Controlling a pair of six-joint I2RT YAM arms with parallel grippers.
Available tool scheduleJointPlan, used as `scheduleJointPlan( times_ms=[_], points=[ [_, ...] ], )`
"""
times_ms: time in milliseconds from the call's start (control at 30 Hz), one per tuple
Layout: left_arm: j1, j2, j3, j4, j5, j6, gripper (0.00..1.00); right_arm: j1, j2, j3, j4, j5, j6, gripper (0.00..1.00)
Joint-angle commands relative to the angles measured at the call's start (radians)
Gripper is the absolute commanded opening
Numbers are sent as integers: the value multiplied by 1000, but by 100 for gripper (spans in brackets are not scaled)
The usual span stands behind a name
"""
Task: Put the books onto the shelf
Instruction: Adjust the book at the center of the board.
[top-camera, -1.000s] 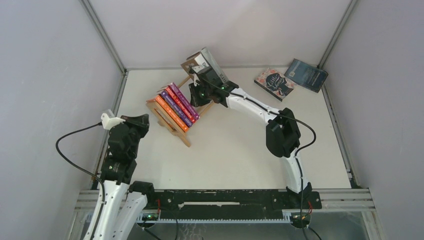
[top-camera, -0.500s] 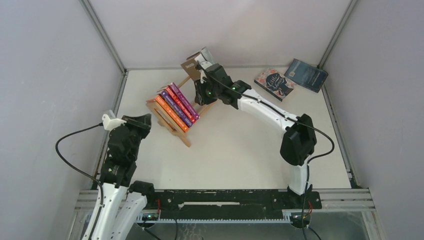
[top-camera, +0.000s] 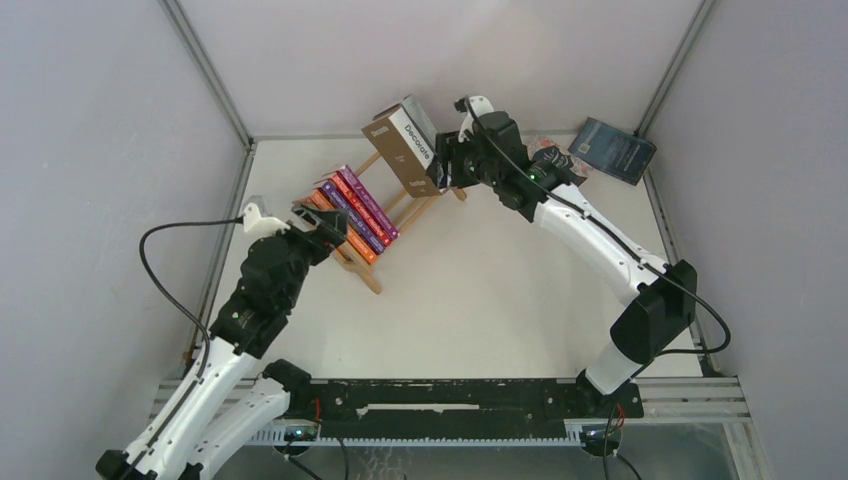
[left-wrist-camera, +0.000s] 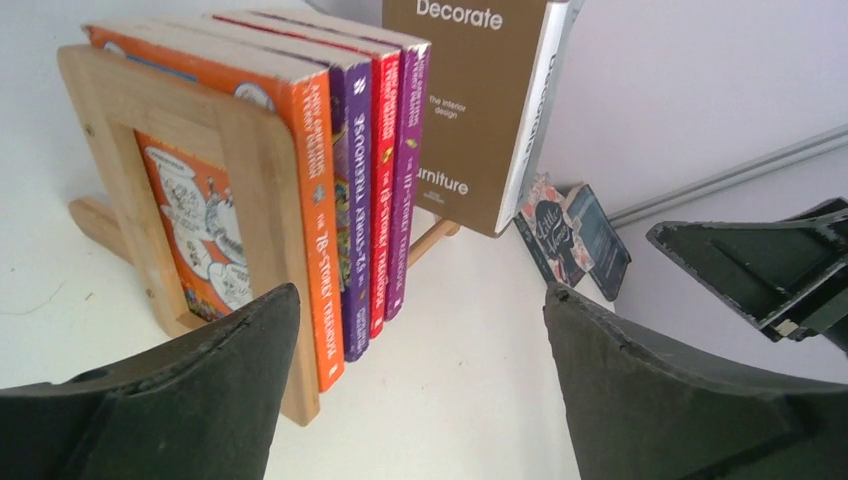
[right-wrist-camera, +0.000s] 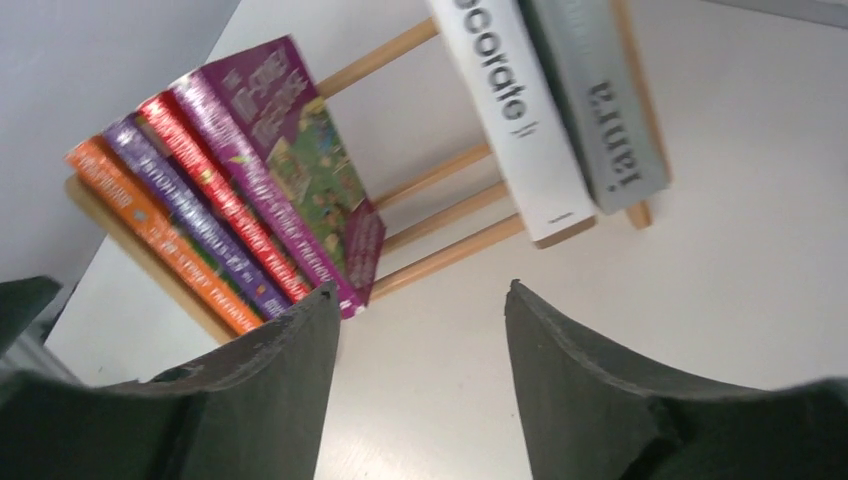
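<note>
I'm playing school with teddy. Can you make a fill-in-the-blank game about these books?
In the left wrist view, the book next to the shelf's end frame is ____.
The brown book's cover says ____.
The floral book and the blue book lie on the ____, not the shelf.
The left gripper and right gripper are both ____.
Missing words: orange, Decorate, table, open.
</note>
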Motion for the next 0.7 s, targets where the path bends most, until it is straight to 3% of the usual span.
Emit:
scheduleJointPlan(
  times_ms=[0,100,333,667],
  points=[
    [-4,42,125,76,14,91,98,-44,-33,-11,38,88,74,70],
    [-4,73,169,81,56,153,100,-72,-42,-18,33,137,98,71],
    [-4,0,146,32,32,111,100,-132,-32,-1,-15,284,126,72],
    [-4,2,144,44,104,186,100,-355,218,136,-36,300,165,71]
  ],
)
